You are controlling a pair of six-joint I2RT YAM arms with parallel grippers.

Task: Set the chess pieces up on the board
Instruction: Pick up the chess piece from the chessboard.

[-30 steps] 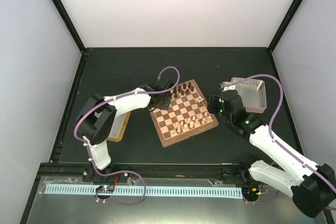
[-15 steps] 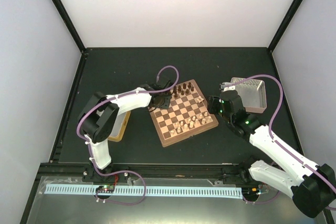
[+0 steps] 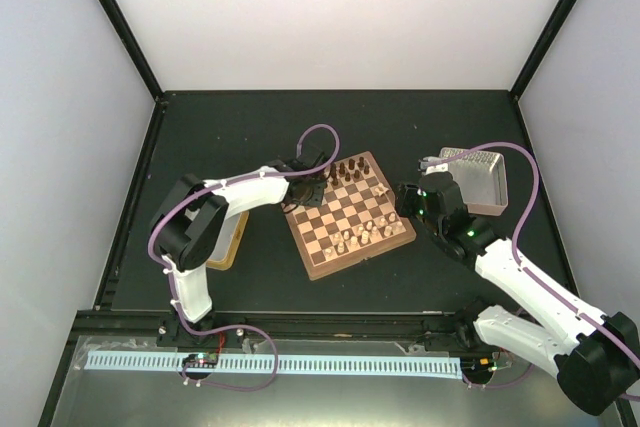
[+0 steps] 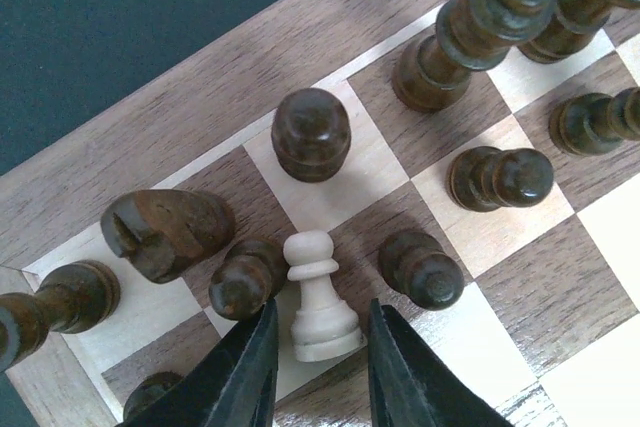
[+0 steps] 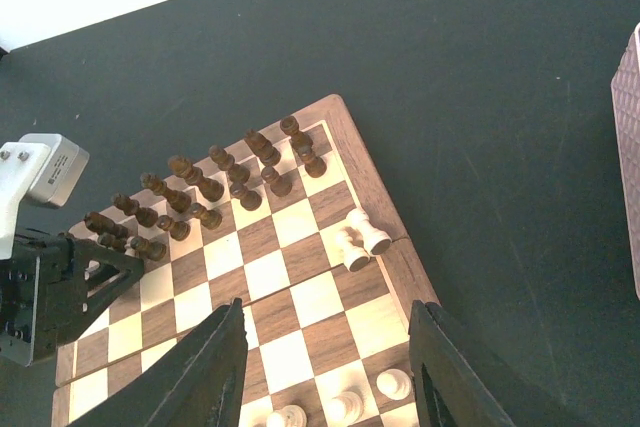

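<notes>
At the bottom of the left wrist view, the two dark fingers of our left gripper stand on either side of a cream pawn. A thin sliver of board shows on each side of its base, so we read the jaws as narrowly parted and not yet clamping. The pawn lies on its side on the chessboard, hemmed in by a dark pawn just to its left and another dark pawn just to its right. A dark knight stands a little further off, towards the board's brown border. We judge the pawn to be light, rigid turned wood with a smooth finish that may slip. The safest hold looks to be low on the stem, just above the flared base, with the fingers kept vertical so they miss the neighbours. Further across the board, our right gripper hovers with its jaws spread wide and nothing between them. Below it a row of cream pieces sits near the board's edge. Beyond the board lies a metal tray.
</notes>
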